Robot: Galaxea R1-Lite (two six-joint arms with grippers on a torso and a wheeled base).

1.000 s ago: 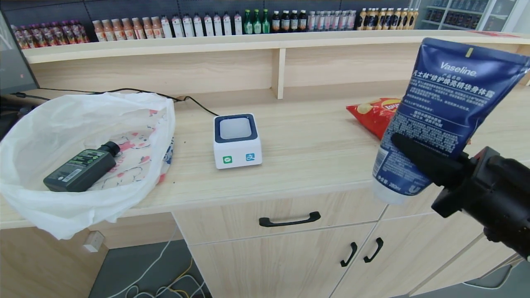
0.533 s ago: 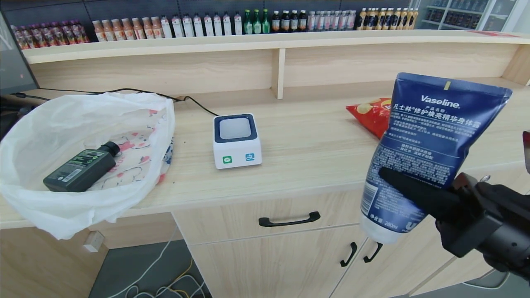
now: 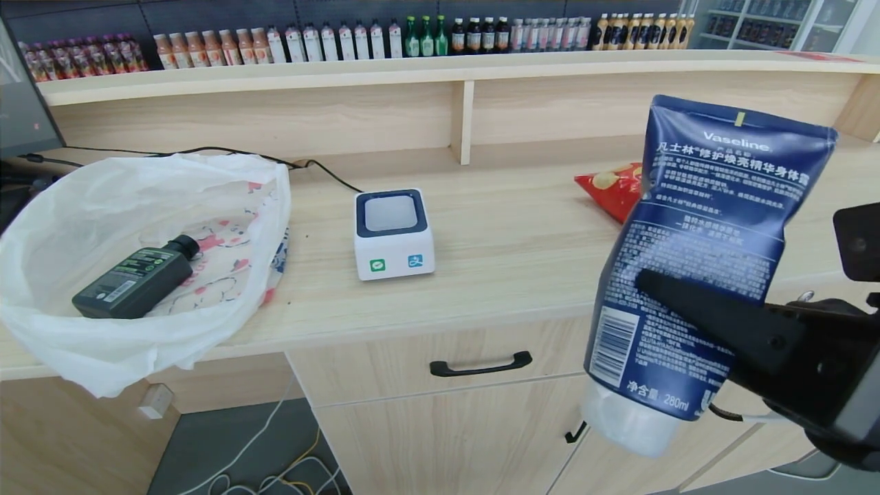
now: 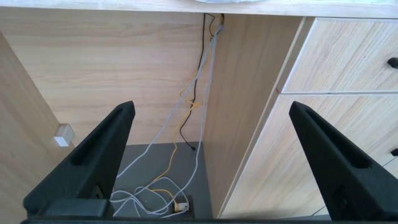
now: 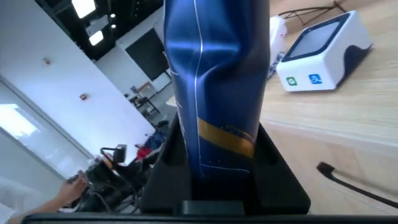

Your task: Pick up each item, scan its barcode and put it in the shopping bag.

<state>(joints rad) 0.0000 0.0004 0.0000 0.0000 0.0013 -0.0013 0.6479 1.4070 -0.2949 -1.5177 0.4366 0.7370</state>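
Left wrist view has the left gripper (image 4: pixel 211 109) hanging below the table edge with its fingers spread wide and nothing between them. Beyond it are a wooden cabinet side and loose cables (image 4: pixel 186 124) running down to the floor.

In the head view, the white shopping bag (image 3: pixel 41 206) lies open at the left end of the table (image 3: pixel 509 240), its edge drooping over the front. A dark bottle (image 3: pixel 130 278) lies on its side inside it. To its right, apart from the bag, stands the white scanner (image 3: pixel 393 234), window facing up. Further right a red chips bag (image 3: pixel 612 189) lies on the table, partly hidden by the blue tube (image 3: pixel 708 206).

The right gripper (image 3: pixel 677 292) clamps the blue tube around its lower half and holds it in the air in front of the table edge, well right of the scanner. The tube is cap down and slightly tilted, its barcode towards the head camera. In the right wrist view the gripper (image 5: pixel 221 155) fingers press both sides of the tube (image 5: pixel 217 62).
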